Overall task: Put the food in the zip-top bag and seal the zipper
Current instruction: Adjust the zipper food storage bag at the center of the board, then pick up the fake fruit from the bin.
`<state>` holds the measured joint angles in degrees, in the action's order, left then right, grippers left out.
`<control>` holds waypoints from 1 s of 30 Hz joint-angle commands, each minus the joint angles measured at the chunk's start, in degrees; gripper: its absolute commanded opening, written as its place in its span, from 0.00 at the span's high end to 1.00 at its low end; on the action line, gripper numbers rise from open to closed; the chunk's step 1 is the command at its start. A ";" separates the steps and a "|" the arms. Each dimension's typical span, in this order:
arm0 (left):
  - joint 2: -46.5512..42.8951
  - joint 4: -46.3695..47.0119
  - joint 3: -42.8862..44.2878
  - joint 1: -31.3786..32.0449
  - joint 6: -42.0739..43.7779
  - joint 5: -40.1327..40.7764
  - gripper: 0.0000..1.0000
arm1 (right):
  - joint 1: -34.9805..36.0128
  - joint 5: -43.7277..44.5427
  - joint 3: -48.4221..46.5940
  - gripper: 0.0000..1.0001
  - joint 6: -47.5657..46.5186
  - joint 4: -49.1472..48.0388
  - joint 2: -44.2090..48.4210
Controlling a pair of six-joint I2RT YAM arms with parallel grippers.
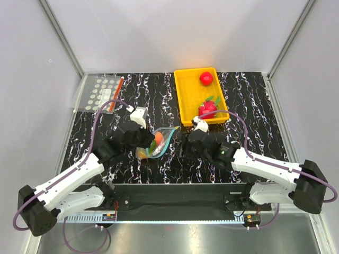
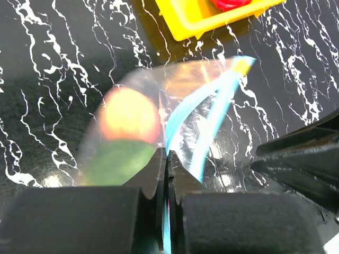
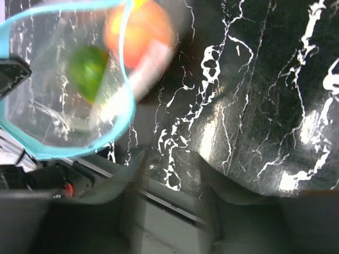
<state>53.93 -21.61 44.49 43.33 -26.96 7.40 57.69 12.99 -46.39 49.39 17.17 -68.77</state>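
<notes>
The zip-top bag [image 1: 160, 142] lies at the table's middle with its mouth held open. Its pale blue zipper [image 2: 212, 114] curves in a loop, which also shows in the right wrist view [image 3: 69, 151]. An orange fruit [image 2: 127, 119] and a green one sit inside the bag, seen too in the right wrist view [image 3: 139, 29]. My left gripper [image 2: 168, 159] is shut on the zipper strip at the bag's left edge [image 1: 145, 139]. My right gripper [image 3: 170, 159] is open and empty, just right of the bag [image 1: 185, 145]. A red apple [image 1: 206, 78] lies in the yellow tray [image 1: 183, 95].
A red toy with green leaves [image 1: 208, 108] lies at the tray's near end, close behind my right gripper. A flat clear bag with white dots and a red strip [image 1: 103, 92] lies at the far left. White walls enclose the table.
</notes>
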 commanded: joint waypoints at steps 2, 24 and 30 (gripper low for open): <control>0.47 3.75 1.04 -0.18 0.51 1.04 1.00 | -0.39 4.05 -4.93 0.28 -2.89 3.91 1.71; -0.58 13.25 -6.78 -0.18 -1.25 -2.03 1.00 | -36.33 -1.48 -37.59 0.00 -19.06 4.01 -28.84; -0.76 15.28 -8.72 -0.09 -0.99 -2.91 1.00 | -39.76 3.54 -57.01 0.00 -21.95 7.09 -46.06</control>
<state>54.35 -11.09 36.51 43.33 -27.73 5.98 18.70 14.04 -93.89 30.70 23.99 -108.66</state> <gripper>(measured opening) 0.012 0.994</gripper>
